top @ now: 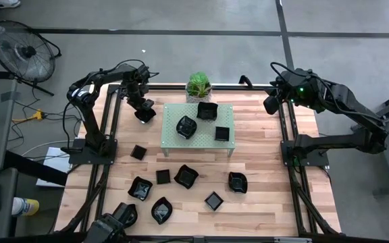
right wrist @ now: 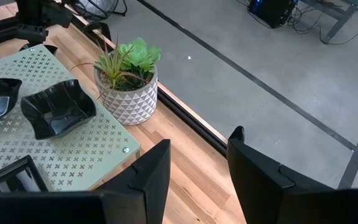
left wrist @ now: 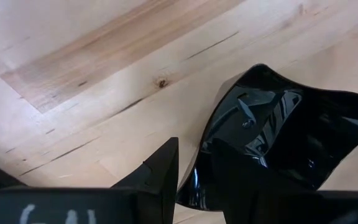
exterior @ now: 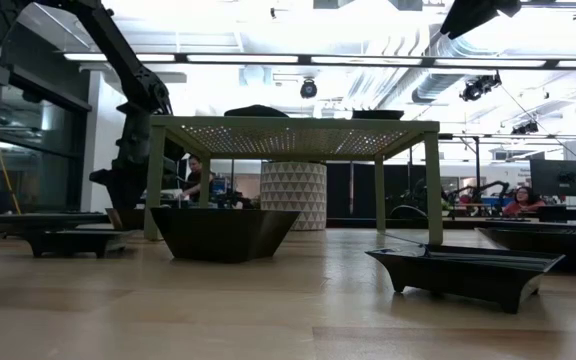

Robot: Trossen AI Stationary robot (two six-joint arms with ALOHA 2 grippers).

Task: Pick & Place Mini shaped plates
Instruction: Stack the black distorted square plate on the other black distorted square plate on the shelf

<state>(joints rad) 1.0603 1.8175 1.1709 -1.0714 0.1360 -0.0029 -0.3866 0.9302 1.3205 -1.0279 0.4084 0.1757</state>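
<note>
Eight loose plates [top: 186, 177], three on rack [top: 174, 111]; left gripper [left wrist: 191, 174] astride another, right gripper [right wrist: 197, 168] agape.

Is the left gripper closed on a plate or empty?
Not closed yet: the left gripper has its fingers either side of a glossy black plate's rim.

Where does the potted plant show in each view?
High view: potted plant at the far table edge, just behind the green perforated rack.
Low view: only its patterned white pot shows, behind and under the rack.
Left wrist view: not in it.
Right wrist view: plant beside the rack's corner.
Shared landmark: the rack.
</note>
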